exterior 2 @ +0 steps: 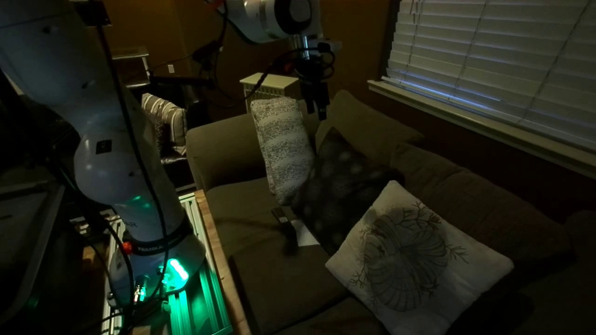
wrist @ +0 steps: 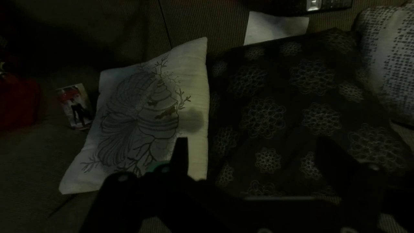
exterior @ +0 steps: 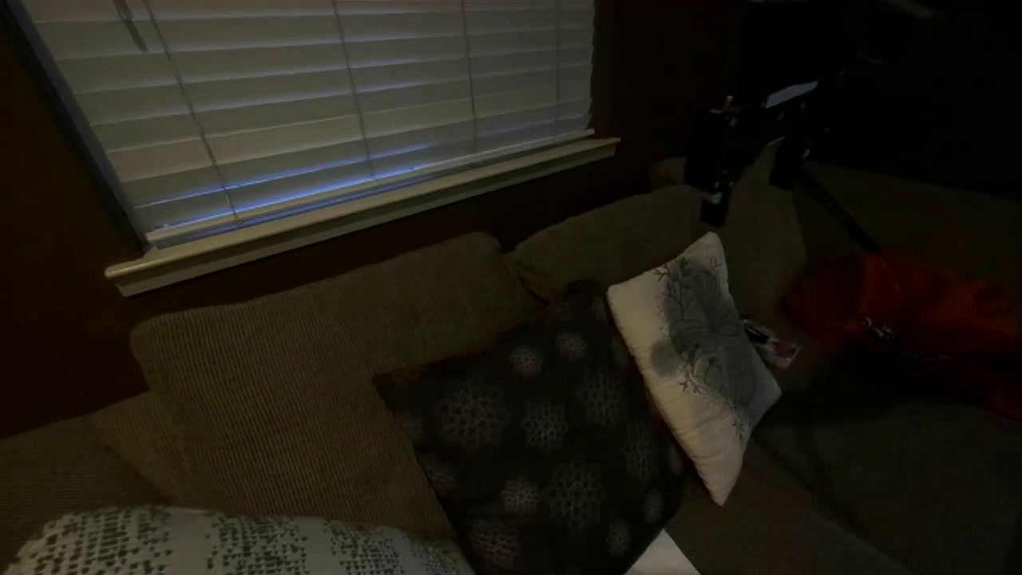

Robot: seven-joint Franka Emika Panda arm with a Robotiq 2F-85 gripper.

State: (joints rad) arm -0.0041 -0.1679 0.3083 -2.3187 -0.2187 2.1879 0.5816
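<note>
Gripper (wrist: 252,140): one, fingers spread wide, nothing between them, hanging above a sofa (exterior 2: 247,200), apparently touching nothing. Shell-print pillow (wrist: 139,106): one, white, leaning toward the sofa's back edge, its side meeting a dark medallion pillow (wrist: 291,100); in the wrist view one finger overlies each. Hazards, as judged: lowering across their shared border could catch both covers; a shallow pinch could lose slack fabric; dim light could mislead on depth. Obstructions: back cushions (exterior: 319,359) along the sofa's back edge, window sill (exterior: 359,211) behind. Other items: striped pillow (exterior 2: 281,149) near the sofa's arm; white sheet (exterior 2: 305,233), partly hidden by the dark medallion pillow, toward the seat's front edge; remote (exterior 2: 281,216) beside it; small printed case (wrist: 76,106) by the shell-print pillow's other edge; red fabric article (exterior: 902,295) beyond.
</note>
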